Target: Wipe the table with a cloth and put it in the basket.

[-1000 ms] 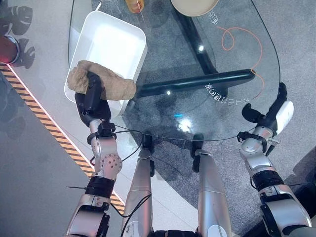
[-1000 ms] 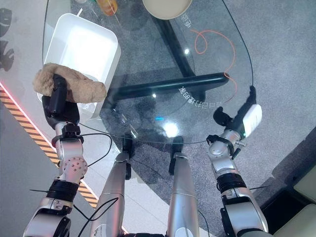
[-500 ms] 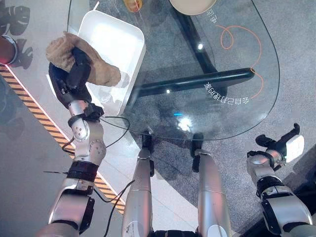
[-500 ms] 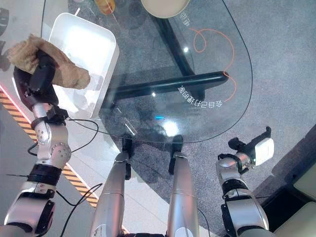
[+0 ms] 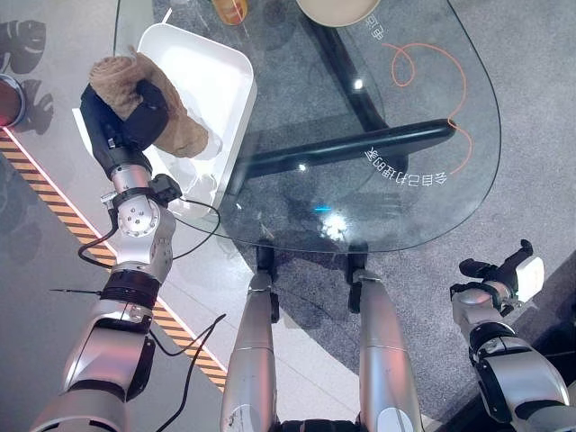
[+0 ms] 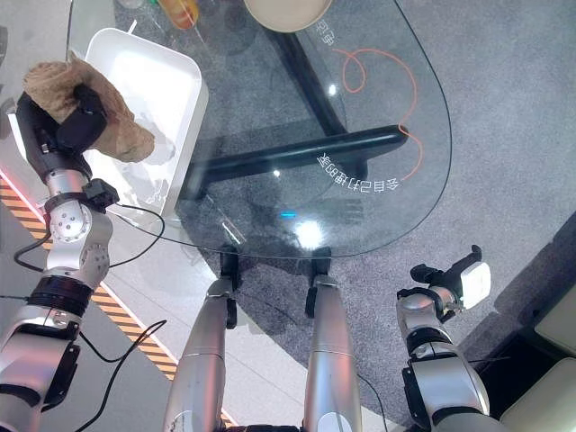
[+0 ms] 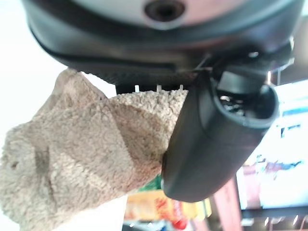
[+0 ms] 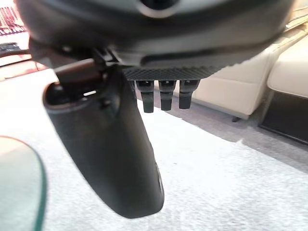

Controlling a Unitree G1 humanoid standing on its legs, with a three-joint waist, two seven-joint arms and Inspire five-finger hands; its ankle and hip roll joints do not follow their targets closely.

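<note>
Fingers of the left hand hold the fuzzy tan cloth over the white plastic basket at the glass surface edge; right hand hangs loose.

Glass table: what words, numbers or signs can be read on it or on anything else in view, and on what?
White lettering on the clear glass table: reads reversed, not legible.
Smaller white marking beside the round beige bowl: too small to read.
Tan fluffy cloth and white rectangular basket: no print visible.
</note>
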